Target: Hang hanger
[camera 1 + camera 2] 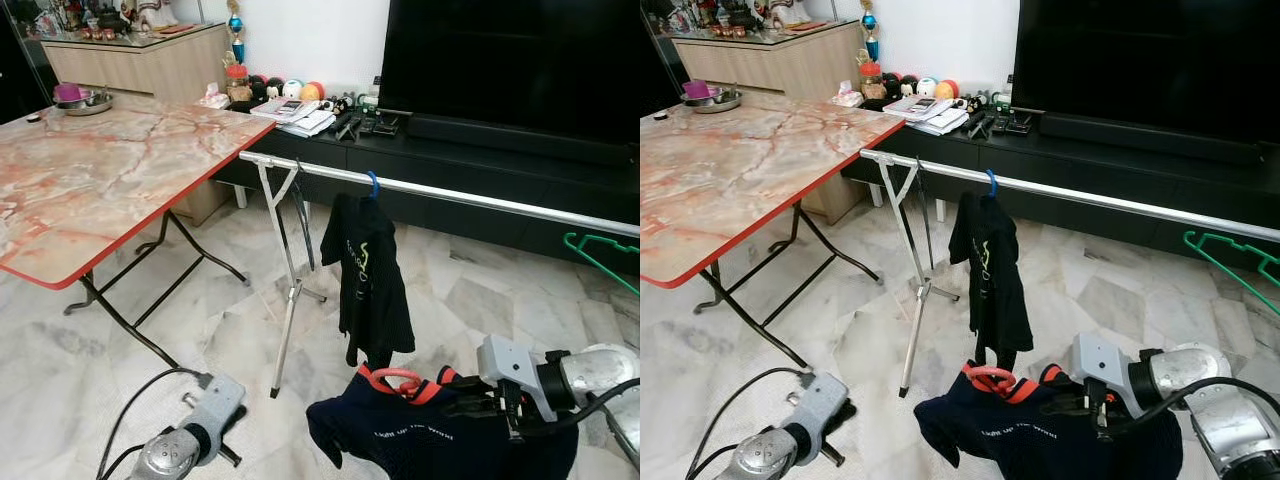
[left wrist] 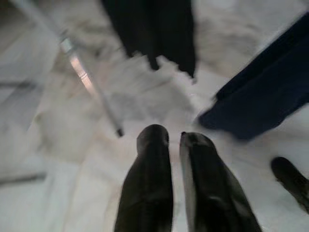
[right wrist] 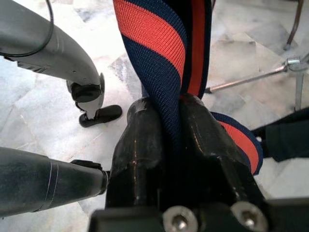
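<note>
**Rail lies up and ahead of your loaded right hand**

Your hanger (image 1: 397,381) carries a navy shirt (image 1: 440,435) and sits low in front of you, just above the floor (image 1: 200,320), with its orange hook loop poking up out of the collar. Your right hand (image 3: 181,113) is clenched on the shirt's striped navy-and-orange collar band, the two black fingers pressed tight on the fabric from either side. You can't tell whether they also pinch the hanger under the cloth.

The rail (image 1: 450,193) is what matters. From that hand it lies farther forward and well higher, a silver bar running from your left to your right on a slight slant, carried by a folding stand (image 1: 290,270). A black shirt (image 1: 368,280) already hangs on it from a blue hook (image 1: 373,183), almost straight ahead of your hanger. The bare stretch to the right of that shirt is nearest your right hand. A green hanger (image 1: 600,255) hangs at the far right.

Your left hand (image 2: 174,145) is low on your left, nothing in it, fingers nearly together, pointed at the floor near the stand's foot. It is the farther one from the hook.

So judge it as a lift and a reach forward, turning the hook loop across the rail. The counter (image 1: 90,180) on your left is out of the path.
</note>
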Controlling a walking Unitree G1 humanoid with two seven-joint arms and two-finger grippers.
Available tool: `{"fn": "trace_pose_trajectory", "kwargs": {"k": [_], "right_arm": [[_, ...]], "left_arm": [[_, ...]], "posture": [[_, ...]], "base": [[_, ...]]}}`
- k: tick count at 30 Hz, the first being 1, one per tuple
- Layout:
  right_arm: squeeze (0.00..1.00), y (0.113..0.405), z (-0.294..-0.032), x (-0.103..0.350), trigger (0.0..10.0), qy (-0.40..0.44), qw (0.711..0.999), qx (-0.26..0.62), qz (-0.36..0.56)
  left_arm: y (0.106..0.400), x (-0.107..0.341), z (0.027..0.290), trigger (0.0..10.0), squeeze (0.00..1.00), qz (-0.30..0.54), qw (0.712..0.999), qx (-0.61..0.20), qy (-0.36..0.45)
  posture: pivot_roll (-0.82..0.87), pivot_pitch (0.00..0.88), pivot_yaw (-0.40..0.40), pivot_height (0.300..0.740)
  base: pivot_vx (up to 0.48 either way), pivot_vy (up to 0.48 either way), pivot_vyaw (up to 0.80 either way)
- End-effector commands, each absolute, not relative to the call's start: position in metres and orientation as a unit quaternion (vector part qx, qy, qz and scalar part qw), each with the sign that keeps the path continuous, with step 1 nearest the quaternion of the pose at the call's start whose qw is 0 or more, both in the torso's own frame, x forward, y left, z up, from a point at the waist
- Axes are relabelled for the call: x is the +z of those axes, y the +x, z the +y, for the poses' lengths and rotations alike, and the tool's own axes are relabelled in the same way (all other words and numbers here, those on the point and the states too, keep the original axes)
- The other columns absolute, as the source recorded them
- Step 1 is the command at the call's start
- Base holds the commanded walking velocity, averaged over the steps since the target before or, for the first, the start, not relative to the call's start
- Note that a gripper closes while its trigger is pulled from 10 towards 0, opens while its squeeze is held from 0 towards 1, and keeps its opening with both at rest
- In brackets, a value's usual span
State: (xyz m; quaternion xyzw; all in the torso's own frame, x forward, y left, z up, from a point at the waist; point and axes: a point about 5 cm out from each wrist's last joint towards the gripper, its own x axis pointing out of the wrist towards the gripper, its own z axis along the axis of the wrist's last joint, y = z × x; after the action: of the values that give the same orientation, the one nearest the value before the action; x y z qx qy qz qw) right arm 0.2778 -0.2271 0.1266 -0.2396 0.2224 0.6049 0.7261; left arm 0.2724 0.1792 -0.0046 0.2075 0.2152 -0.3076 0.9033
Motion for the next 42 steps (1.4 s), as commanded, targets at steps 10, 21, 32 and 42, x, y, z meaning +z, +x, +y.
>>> {"fn": "trace_pose_trajectory", "kwargs": {"k": [10,21,32,42], "right_arm": [[0.0,0.282,-0.224,0.141,10.0,-0.3,0.673,0.644,0.207],[0.0,0.284,-0.21,0.138,10.0,-0.296,0.665,0.66,0.188],[0.0,0.282,-0.205,0.144,10.0,-0.29,0.656,0.675,0.176],[0.0,0.282,-0.203,0.142,10.0,-0.292,0.654,0.674,0.181]], "left_arm": [[0.267,0.001,0.177,10.0,1.0,0.2,0.836,-0.425,0.282],[0.253,-0.007,0.175,10.0,1.0,0.216,0.789,-0.486,0.308],[0.254,-0.01,0.16,10.0,1.0,0.208,0.794,-0.488,0.298],[0.246,-0.015,0.162,10.0,1.0,0.228,0.76,-0.523,0.312]], "posture": [[-0.06,0.0,-0.01,0.74],[-0.06,0.0,-0.013,0.74],[-0.07,0.0,-0.02,0.74],[-0.06,0.0,-0.022,0.74]], "base": [[0.0,0.0,0.0],[0.0,0.0,0.0],[0.0,0.0,0.0],[0.0,0.0,0.0]]}}
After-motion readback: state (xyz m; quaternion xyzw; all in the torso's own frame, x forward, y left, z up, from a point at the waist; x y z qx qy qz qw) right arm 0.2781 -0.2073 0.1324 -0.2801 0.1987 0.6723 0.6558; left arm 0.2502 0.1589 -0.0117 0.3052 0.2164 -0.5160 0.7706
